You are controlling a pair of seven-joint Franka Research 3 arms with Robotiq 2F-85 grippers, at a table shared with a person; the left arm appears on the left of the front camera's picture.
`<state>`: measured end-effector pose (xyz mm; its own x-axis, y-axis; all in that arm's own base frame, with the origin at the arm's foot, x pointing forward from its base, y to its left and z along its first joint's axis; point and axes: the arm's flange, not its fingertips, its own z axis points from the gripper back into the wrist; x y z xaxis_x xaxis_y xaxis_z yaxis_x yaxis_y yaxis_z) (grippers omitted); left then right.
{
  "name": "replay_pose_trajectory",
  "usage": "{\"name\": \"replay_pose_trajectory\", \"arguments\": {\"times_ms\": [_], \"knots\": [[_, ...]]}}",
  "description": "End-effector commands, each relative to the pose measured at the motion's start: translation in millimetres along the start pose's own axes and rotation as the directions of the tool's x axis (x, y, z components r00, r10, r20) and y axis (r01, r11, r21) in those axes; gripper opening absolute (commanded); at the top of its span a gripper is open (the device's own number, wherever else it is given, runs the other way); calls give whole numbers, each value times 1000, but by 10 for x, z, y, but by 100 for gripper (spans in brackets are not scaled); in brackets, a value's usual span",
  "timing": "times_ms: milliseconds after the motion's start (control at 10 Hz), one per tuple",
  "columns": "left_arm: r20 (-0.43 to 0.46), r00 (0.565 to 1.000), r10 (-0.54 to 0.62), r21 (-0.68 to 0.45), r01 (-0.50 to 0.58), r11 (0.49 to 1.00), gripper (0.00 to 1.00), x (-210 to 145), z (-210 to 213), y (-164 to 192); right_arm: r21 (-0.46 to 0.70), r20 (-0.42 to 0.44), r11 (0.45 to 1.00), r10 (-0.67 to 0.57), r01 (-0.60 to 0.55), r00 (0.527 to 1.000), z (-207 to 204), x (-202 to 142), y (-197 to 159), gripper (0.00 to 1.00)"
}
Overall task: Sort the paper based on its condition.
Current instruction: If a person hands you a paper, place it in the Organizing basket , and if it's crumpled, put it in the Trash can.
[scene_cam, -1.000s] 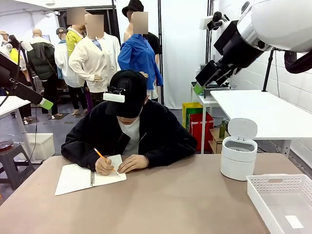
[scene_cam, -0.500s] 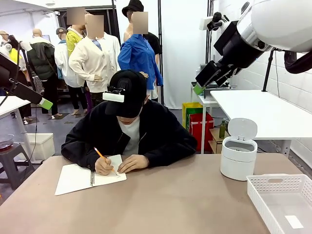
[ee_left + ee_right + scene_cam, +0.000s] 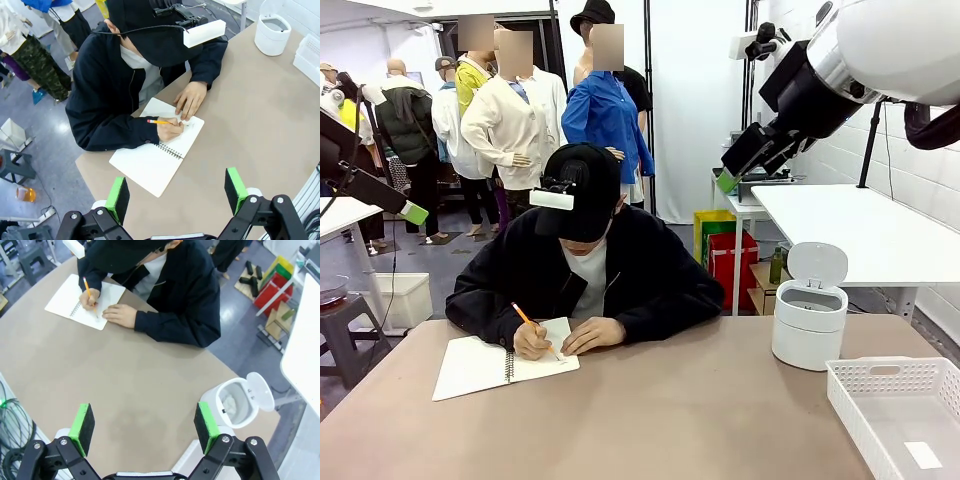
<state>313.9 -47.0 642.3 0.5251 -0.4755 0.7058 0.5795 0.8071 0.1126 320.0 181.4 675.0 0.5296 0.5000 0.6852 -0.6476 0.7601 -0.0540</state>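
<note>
hanging spread wide and empty above the desk (image 3: 260,110), the left fingers (image 3: 118,199) and right fingers (image 3: 81,422) wait. the paper (image 3: 192,131), seemingly the notebook (image 3: 147,167) page under the person's pencil (image 3: 159,121), is still bound; sorting first needs it torn out and its condition judged.

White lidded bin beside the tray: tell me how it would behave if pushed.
The bin looks like light plastic, so it would probably slide easily. Its raised lid may wobble or drop shut. Its smooth round wall likely grips poorly.
</note>
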Motion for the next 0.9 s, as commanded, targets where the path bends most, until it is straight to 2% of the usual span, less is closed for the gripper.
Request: {"name": "replay_pose_trajectory", "arguments": {"times_ms": [0, 300, 800], "knots": [[14, 1000, 5, -5, -4, 1000, 100, 5, -21, 6, 3, 5, 1000, -10, 10, 1000, 66, -6, 47, 100], [14, 1000, 5, -5, -4, 1000, 100, 5, -21, 6, 26, 8, 1000, -1, 0, 1000, 40, -24, 62, 100], [14, 1000, 5, -5, -4, 1000, 100, 5, -21, 6, -2, 12, 1000, 8, -8, 1000, 75, 3, 42, 100]]}}
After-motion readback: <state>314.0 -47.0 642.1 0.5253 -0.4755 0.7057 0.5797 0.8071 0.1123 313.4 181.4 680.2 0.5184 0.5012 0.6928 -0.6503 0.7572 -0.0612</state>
